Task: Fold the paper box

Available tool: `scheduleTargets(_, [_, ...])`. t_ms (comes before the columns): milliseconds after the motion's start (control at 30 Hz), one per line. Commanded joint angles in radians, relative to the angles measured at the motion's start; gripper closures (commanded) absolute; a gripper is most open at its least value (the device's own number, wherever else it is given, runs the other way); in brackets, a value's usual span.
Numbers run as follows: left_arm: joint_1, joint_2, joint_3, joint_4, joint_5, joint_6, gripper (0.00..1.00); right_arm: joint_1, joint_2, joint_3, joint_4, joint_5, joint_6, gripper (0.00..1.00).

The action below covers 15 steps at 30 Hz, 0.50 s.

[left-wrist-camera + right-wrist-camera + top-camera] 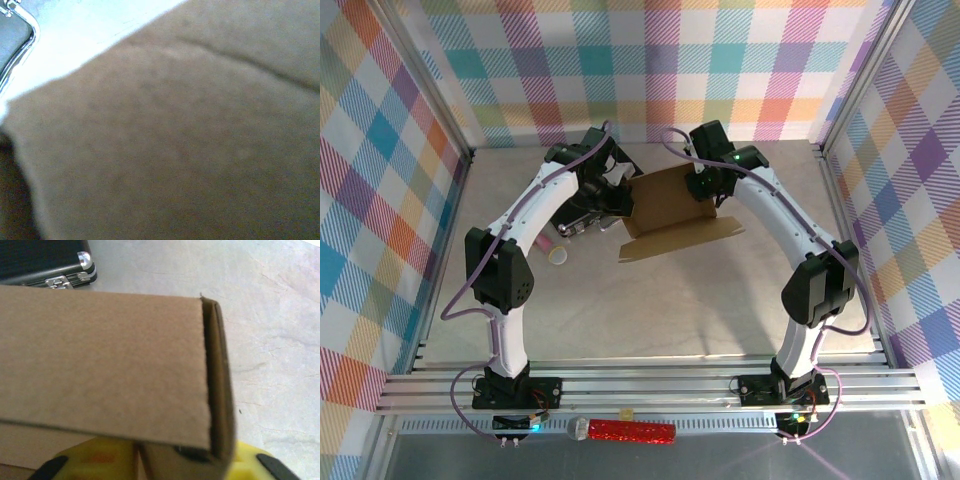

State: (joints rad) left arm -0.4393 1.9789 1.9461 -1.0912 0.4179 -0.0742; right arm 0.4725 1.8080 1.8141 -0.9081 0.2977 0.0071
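Paper box (670, 205): brown cardboard, partly folded, at the middle rear of the worktop (650, 310), between the two arms. From above, one broad panel faces up, and a long flap runs out from its near edge toward the right, lying lower and flatter than the rest. Left gripper (618, 200) is at the box's left edge, jaws pressed together; whether cardboard is caught between them cannot be told. The left wrist view has blurred cardboard (190, 150) close against the lens, with one dark crease across the upper right. Right gripper (703, 188) is at the box's far right corner. In the right wrist view a flat panel (100, 360) crosses the frame, and a narrow doubled wall drops at its right end into the gap between the yellow fingers (95, 462). The fingers stand on either side of that wall, but I cannot tell whether they pinch it or merely straddle it. Black case (582, 222) with metal latches lies on the worktop just left of the box, beneath the left arm. It also appears at the upper left of both wrist views (45, 260). Near the left arm, in front of the case, are a small pink item (545, 243) and a pale round roll (561, 257). Red glittery cylinder (632, 431) lies on the front rail between the arm bases.
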Motion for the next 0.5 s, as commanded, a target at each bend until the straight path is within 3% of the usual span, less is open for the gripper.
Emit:
scheduleTargets(0, [-0.022, -0.052, 0.045, 0.032, 0.104, 0.041, 1.0, 0.011, 0.029, 0.014, 0.01, 0.071, 0.003, 0.8])
scheduleTargets(267, [-0.022, -0.031, 0.078, 0.012, 0.076, 0.019, 1.0, 0.026, 0.043, 0.036, -0.025, 0.202, 0.019, 0.93])
scheduleTargets(467, [-0.028, -0.014, 0.118, -0.03, -0.011, -0.011, 1.0, 0.043, 0.075, 0.069, -0.067, 0.336, 0.025, 1.0])
